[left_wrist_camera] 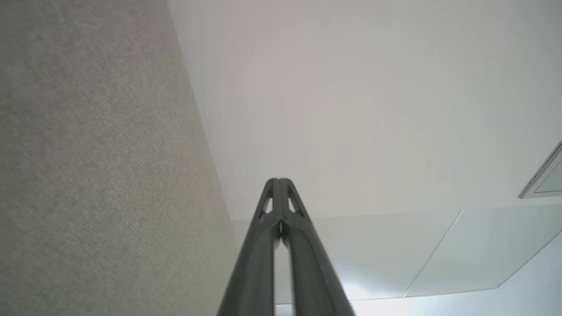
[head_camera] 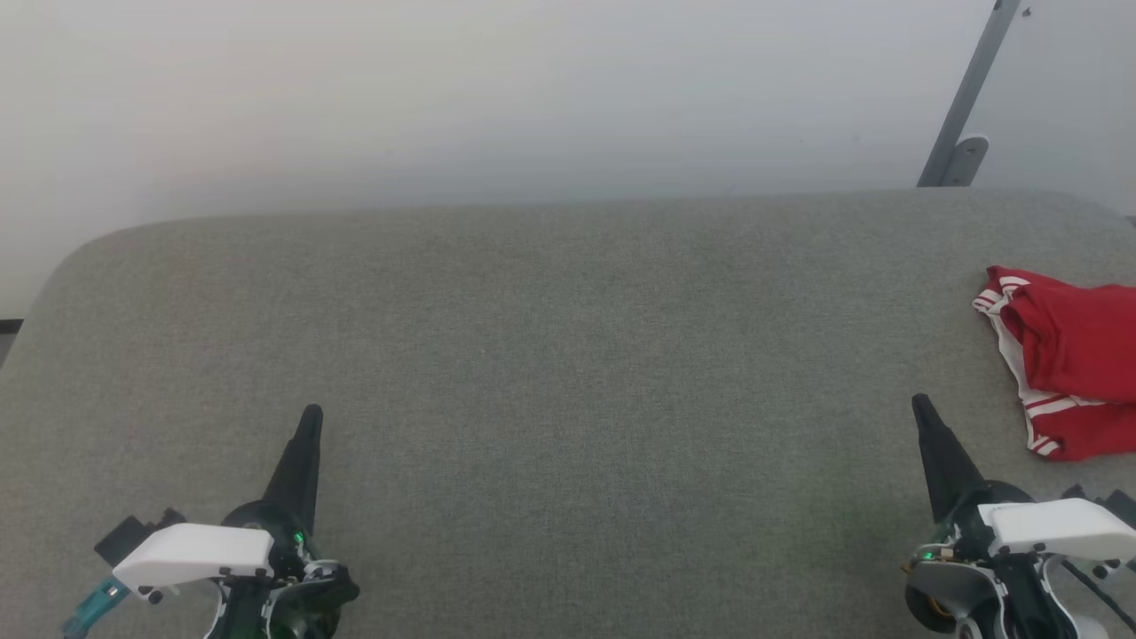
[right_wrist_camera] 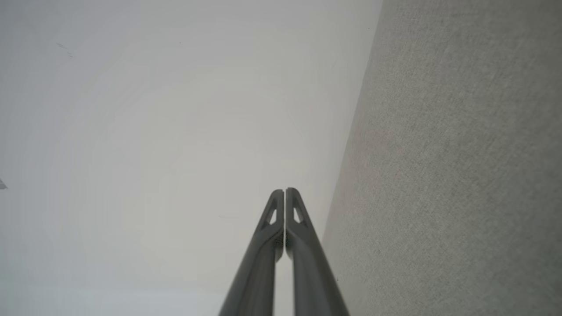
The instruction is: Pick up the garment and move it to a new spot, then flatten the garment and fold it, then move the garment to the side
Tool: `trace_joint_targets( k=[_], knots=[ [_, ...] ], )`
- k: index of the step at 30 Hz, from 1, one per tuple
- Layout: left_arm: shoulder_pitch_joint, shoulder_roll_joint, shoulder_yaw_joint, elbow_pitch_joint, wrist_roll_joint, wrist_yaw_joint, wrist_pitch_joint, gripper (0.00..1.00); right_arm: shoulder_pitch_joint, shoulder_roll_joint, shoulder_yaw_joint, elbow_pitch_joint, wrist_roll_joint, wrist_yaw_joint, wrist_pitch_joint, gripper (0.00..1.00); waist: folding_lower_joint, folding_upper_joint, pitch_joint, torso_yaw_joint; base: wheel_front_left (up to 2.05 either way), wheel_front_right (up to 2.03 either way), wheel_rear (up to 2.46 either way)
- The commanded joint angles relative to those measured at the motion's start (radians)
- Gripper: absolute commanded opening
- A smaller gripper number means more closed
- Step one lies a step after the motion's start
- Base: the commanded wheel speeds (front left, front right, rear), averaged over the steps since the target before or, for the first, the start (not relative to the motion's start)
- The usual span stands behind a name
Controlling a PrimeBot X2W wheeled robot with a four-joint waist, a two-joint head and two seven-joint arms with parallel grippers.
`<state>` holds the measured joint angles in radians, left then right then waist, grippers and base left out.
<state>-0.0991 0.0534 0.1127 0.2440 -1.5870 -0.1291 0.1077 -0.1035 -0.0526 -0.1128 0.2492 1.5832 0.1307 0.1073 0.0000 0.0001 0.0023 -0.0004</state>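
The garment (head_camera: 1069, 359), red with white and striped trim, lies folded at the far right edge of the grey fabric table (head_camera: 550, 355), partly cut off by the head view's border. My right gripper (head_camera: 919, 406) sits low at the right, shut and empty, its tips a short way to the left of the garment and nearer me. At the lower left my left gripper (head_camera: 311, 413) is shut too, holding nothing. In the wrist views the left gripper (left_wrist_camera: 278, 180) and the right gripper (right_wrist_camera: 284, 190) each show fingers pressed together, with the table beside them.
A pale wall (head_camera: 532, 98) rises behind the table's far edge. A grey metal bar (head_camera: 967, 98) leans against it at the upper right. The table has rounded far corners.
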Motion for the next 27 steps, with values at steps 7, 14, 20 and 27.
trace_joint_targets(
  k=[7,14,20,27],
  knots=[
    [-0.016,-0.006,0.004,0.002,-0.026,-0.003,0.011,0.0,-0.009,0.004,-0.003,-0.007,0.031,0.0,0.011,0.0,0.0,-0.0001,0.001,0.0,0.0,0.0,0.0],
    [-0.016,-0.006,0.004,0.002,-0.026,-0.003,0.011,0.0,-0.009,0.004,-0.002,-0.007,0.031,0.0,0.011,0.0,0.0,-0.0001,0.001,0.0,0.0,0.0,0.0],
    [-0.016,-0.006,0.004,0.002,-0.026,-0.003,0.011,0.0,-0.009,0.004,-0.002,-0.007,0.031,0.0,0.011,0.0,0.0,-0.0001,0.001,0.0,0.0,0.0,0.0],
    [-0.016,-0.006,0.004,0.002,-0.026,-0.003,0.011,0.0,-0.009,0.004,-0.002,-0.007,0.031,0.0,0.01,0.0,0.0,-0.0001,0.001,0.0,0.0,0.0,0.0]
  ],
)
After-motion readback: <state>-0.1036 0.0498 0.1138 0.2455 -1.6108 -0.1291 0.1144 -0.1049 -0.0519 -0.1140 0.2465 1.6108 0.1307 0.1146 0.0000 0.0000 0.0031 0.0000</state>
